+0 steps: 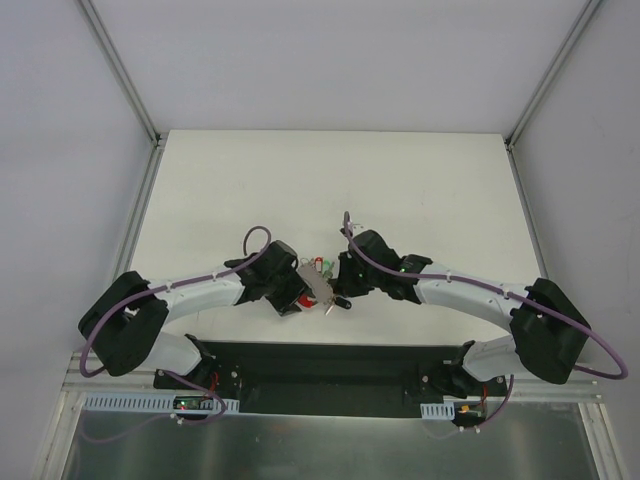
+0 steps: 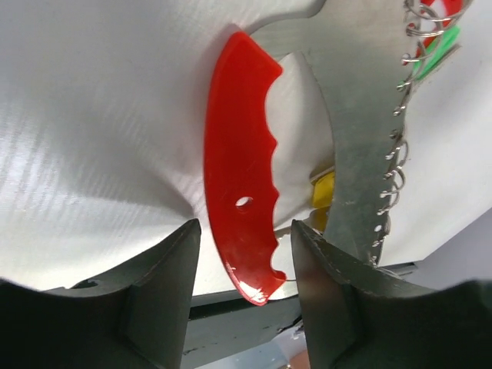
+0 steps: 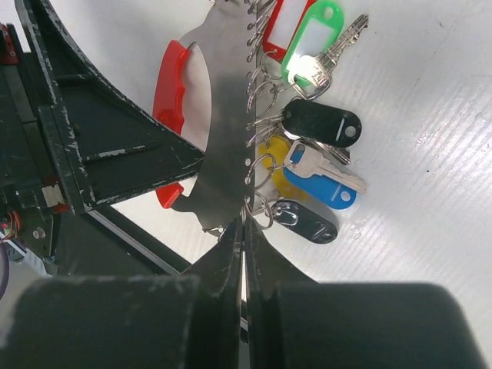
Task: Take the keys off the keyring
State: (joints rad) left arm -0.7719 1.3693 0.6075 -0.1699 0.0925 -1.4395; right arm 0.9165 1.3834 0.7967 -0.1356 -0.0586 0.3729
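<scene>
A flat silvery metal plate [image 3: 227,115] with a red grip [image 3: 171,84] has a row of holes along one edge. Small keyrings [image 3: 261,100] hang from those holes. They carry keys [image 3: 327,157] with green [image 3: 311,34], black [image 3: 323,123], blue [image 3: 319,188], yellow and red tags. My right gripper [image 3: 243,224] is shut on the plate's lower end, right beside the lowest rings. My left gripper [image 2: 246,254] is open, its fingers [image 2: 173,261] on either side of the tip of the red grip [image 2: 238,192] without touching it. From above, both grippers [image 1: 295,295] [image 1: 335,290] meet at the bunch [image 1: 320,266].
The white table [image 1: 320,190] stretches far behind the bunch. The black base plate [image 1: 330,365] of the arms lies just past the near table edge, close under the left gripper. Metal frame posts [image 1: 120,70] stand at the back corners.
</scene>
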